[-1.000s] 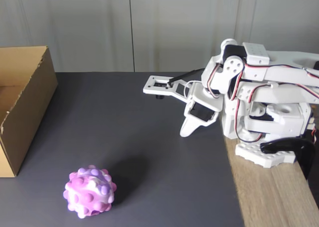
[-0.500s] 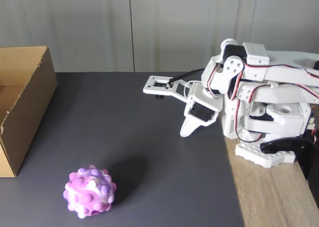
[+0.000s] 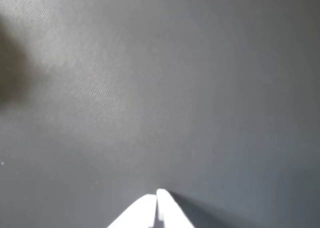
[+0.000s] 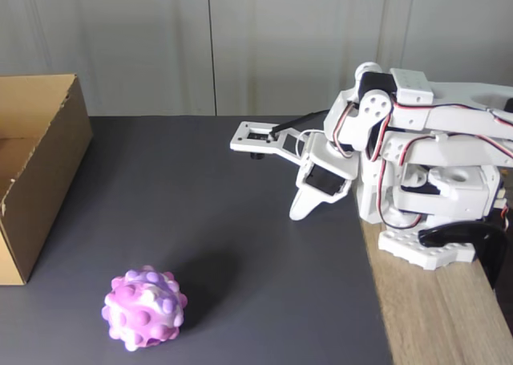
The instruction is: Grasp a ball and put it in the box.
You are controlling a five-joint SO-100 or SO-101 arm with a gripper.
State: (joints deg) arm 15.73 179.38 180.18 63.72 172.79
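Claw (image 4: 298, 210) closed, empty, folded near arm base. Ball (image 4: 144, 307) sits on dark bench (image 4: 240, 245), well apart; box (image 4: 36, 172) at fixed view's left. We open wide first, descend centred over ball.

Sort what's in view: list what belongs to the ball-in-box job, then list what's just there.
For the job:
- ball, on the dark mat, bottom left in the fixed view
- box, at the left edge
- gripper, shut, nearly level near the arm's base

Just there:
- dark mat
- wooden tabletop
- pale wall panels
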